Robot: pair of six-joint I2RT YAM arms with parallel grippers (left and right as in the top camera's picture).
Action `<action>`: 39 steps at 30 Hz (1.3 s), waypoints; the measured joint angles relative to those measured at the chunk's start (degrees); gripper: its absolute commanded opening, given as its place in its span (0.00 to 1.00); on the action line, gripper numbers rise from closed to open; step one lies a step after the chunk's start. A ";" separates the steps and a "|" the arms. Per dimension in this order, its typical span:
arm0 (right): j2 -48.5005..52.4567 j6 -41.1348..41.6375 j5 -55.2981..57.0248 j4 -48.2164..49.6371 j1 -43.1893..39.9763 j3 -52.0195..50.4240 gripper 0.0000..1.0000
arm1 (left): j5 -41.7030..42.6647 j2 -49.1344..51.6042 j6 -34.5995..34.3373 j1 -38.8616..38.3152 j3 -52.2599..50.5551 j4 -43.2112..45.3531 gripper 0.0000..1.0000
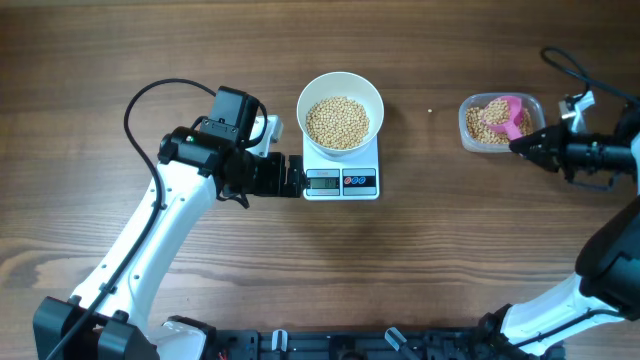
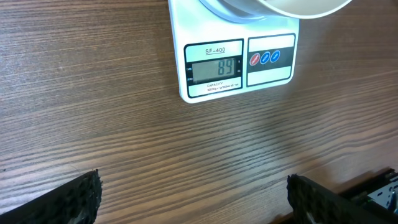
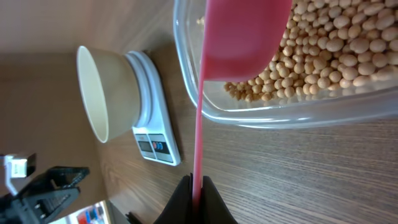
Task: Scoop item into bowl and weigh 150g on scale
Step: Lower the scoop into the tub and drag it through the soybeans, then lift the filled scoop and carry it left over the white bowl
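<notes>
Your left gripper [image 1: 293,177] rests just left of the scale [image 1: 341,181], its fingers [image 2: 74,199] spread wide and holding nothing. You can read 89 on the display. On the scale stands the white bowl [image 1: 306,96], partly filled with beans [image 1: 338,122]. Further right, the pink scoop [image 1: 511,114] dips into the clear tub [image 1: 468,135] of beans, your right gripper [image 1: 522,146] clamped on its handle.

- A white bowl [image 1: 340,83] of tan beans [image 1: 337,122] sits on the white scale [image 1: 341,182], midway along the wooden table [image 1: 420,260] and toward its far edge. The scale's display faces the near edge.
- The left gripper [image 1: 292,178] lies just beside the scale's left edge.
- Near the right edge, a clear tub [image 1: 463,122] holds more beans and a pink scoop [image 1: 510,115].
- The right gripper [image 1: 522,145] meets the scoop's handle at the tub's near right corner.
</notes>
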 measured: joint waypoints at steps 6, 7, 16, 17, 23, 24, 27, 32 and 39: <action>0.00 -5.22 -2.69 -4.57 -3.06 0.00 0.04 | 0.00 0.00 -0.02 0.00 0.00 0.00 1.00; 0.00 -6.12 -3.34 -5.66 -3.41 0.00 0.04 | 0.00 0.00 -0.02 0.00 0.00 0.04 1.00; 0.00 -12.94 -8.87 -11.28 -4.94 -0.02 0.04 | 0.00 0.00 -0.02 0.00 0.00 0.02 1.00; 0.00 -13.77 -9.60 -12.41 -4.94 -0.04 0.04 | 0.00 0.00 -0.02 0.00 0.00 0.02 1.00; 0.00 -18.58 -12.15 -16.74 -4.94 -0.04 0.04 | 0.00 0.00 -0.02 0.00 0.00 0.02 1.00; 0.00 -19.54 -12.74 -17.62 -4.94 -0.04 0.04 | 0.00 0.00 -0.02 0.00 0.00 0.02 1.00; 0.00 -21.64 -14.10 -19.39 -4.94 -0.04 0.04 | 0.00 0.00 -0.02 0.00 0.00 0.02 1.00; 0.00 -24.09 -15.58 -21.62 -4.94 -0.04 0.05 | 0.00 0.00 -0.02 0.00 0.00 0.02 1.00; 0.00 -25.79 -17.51 -24.09 -3.69 -0.07 0.04 | 0.00 0.00 -0.02 0.00 0.00 0.02 1.00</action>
